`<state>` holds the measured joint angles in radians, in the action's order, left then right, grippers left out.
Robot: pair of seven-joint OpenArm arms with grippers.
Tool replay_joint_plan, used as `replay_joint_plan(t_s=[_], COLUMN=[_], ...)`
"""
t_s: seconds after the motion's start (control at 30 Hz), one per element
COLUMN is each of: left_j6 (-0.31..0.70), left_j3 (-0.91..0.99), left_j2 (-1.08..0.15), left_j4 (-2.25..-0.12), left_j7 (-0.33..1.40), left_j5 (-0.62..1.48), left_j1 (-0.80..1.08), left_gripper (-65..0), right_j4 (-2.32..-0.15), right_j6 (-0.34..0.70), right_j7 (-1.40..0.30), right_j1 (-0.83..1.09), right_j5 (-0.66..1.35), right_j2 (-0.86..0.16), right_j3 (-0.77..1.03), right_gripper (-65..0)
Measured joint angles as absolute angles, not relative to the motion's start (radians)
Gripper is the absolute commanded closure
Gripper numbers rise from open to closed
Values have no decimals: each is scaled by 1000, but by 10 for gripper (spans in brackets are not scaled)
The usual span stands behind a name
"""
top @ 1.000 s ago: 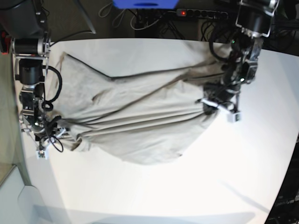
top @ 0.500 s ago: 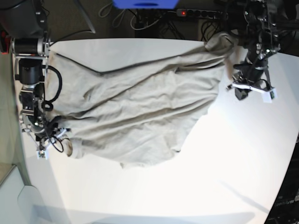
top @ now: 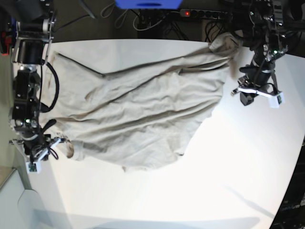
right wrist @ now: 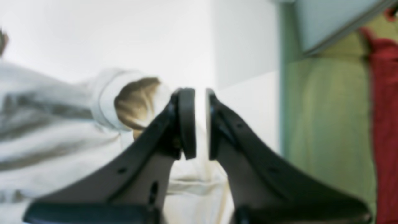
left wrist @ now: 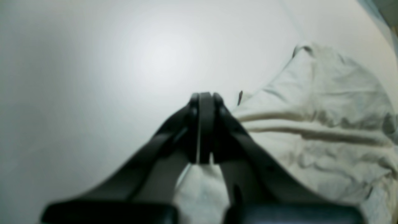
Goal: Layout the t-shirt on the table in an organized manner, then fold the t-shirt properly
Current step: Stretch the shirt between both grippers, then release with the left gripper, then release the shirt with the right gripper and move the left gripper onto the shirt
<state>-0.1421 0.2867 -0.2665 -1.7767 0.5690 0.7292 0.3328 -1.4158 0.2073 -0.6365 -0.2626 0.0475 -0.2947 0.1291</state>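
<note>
Layout stage, not yet complete, with no fold begun.

Left wrist view: the left gripper (left wrist: 203, 124) has its black jaws pressed together with nothing between them. It hangs over the large smooth white tabletop (left wrist: 93, 77), and the plain beige soft-fabric t-shirt (left wrist: 326, 124) lies to the right of and below the fingers, creased in long ridges, one corner raised at the far right. No cloth is caught in the jaws.

Right wrist view: the right gripper (right wrist: 200, 124) shows a narrow slit between its black pads, and white table surface is visible through the gap, so it holds nothing. A rolled sleeve opening (right wrist: 133, 105) of the t-shirt (right wrist: 46, 130) sits just left of the fingers, apart from them. Beyond the table edge at the right stand a green surface (right wrist: 323, 124) and a red strip (right wrist: 385, 124).

Base view: the t-shirt (top: 143, 114) is spread across the far-left half of the table (top: 214, 191), roughly opened out but skewed, with diagonal wrinkles throughout and an uneven near edge. One corner is bunched up at the far right beside the left gripper (top: 248, 98); the sleeve lies at the near left beside the right gripper (top: 40, 152). A black power strip (top: 205, 14) rests behind the table.

Judgement: spreading is partly achieved; squaring the garment, smoothing wrinkles, flattening the bunched corner and all folding remain.
</note>
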Motion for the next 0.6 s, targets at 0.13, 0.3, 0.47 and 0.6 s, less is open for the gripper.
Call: replay_joint_plan(t_s=[0.13,0.3,0.47,0.6], left_j6=[-142,-142,-142,-142], left_j3=[286,287,282,280], left_j2=[-263,-260,-252,-194], left_j4=[-1700,-1649,-1641,-1632], left_j7=[736,839,838,844], left_j5=[728,723,722,713], left_j1=[217,129,60,14], left_gripper=[-105,-261,-302,-300], right_j4=[-1528,-1587,-1586,-1586], right_j6=[281,301,302,302], right_j7=[-735,-767,-777,-773], right_j1=[-183,-112,-37,2], right_j5=[49,54,47,47], right_j2=[-217,-153,-149,-152], right_j3=[130,123,126,129], right_gripper=[-173,-196,-196,-196])
